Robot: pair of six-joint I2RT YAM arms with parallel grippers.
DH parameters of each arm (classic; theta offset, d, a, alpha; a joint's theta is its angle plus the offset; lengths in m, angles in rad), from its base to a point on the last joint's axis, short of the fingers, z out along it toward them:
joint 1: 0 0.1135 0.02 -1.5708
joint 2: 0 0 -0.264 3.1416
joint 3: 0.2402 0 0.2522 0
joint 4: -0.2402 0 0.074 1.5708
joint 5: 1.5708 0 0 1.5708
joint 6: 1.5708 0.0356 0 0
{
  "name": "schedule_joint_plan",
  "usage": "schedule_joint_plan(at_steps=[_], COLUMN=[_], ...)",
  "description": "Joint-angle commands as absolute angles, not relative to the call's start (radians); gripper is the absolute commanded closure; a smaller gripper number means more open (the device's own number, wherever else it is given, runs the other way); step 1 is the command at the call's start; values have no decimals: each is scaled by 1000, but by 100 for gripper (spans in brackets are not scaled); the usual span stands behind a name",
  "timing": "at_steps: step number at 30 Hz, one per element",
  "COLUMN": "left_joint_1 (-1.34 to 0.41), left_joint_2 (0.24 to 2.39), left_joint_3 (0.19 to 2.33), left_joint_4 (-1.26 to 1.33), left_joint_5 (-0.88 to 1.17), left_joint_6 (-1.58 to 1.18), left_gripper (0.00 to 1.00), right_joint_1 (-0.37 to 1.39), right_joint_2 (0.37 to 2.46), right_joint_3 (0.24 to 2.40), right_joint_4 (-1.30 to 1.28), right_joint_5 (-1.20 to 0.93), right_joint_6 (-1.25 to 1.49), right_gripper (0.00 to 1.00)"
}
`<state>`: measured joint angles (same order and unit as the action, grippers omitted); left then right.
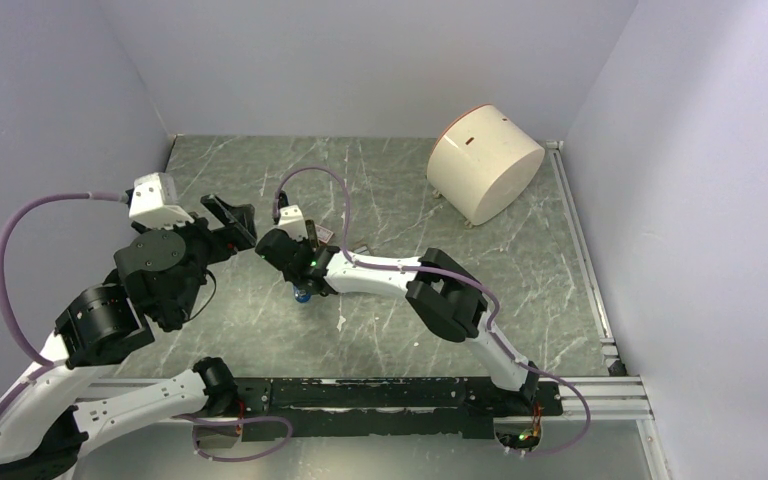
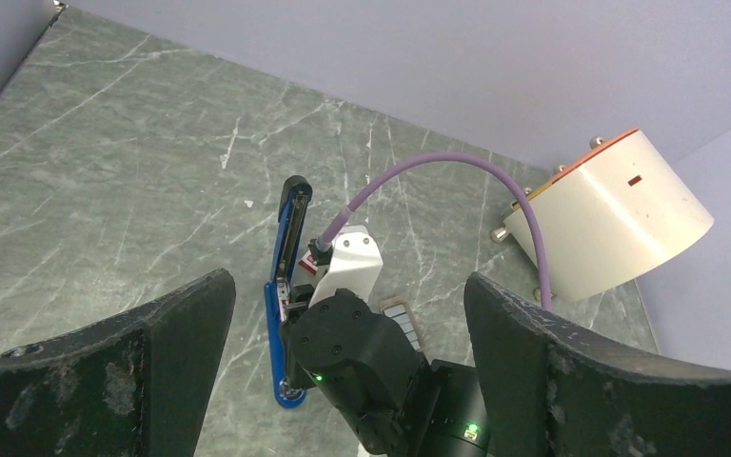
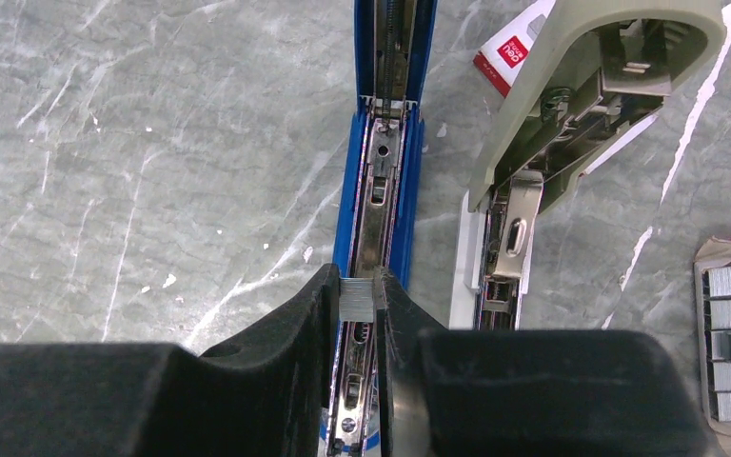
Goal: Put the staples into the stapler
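Insertion step: right tool (image 3: 360, 307) clamped on staples (image 3: 357, 295), directly above stapler (image 3: 382, 181) channel. Next, probably: lower squarely, release. Fingers of left tool (image 2: 347, 305) apart.

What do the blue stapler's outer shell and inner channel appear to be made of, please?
The stapler's shell looks like glossy blue plastic, with a black end on the raised arm. Its inner channel seems to be bare metal: silvery, reflective, with punched slots.

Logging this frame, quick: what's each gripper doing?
Left gripper: open, empty.
Right gripper: shut on the staples, over the stapler.
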<state>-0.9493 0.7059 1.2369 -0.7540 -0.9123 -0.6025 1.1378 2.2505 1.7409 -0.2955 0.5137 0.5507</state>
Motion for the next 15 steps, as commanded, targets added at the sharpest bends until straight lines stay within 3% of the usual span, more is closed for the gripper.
schedule_joint_plan(at_steps=[1,15], left_joint_1=[-954,-953], left_joint_2=[714,726], left_joint_3=[1238,1235], left_joint_4=[-775,-777], left_joint_5=[-931,-928], left_joint_6=[-612,-613], left_gripper=[5,5], right_joint_1=[1128,1118], right_joint_2=[2219,2213], right_joint_3=[1748,1747], right_joint_4=[-271,-264], right_joint_5=[554,552], right_joint_6=[547,534], right_gripper=[79,79])
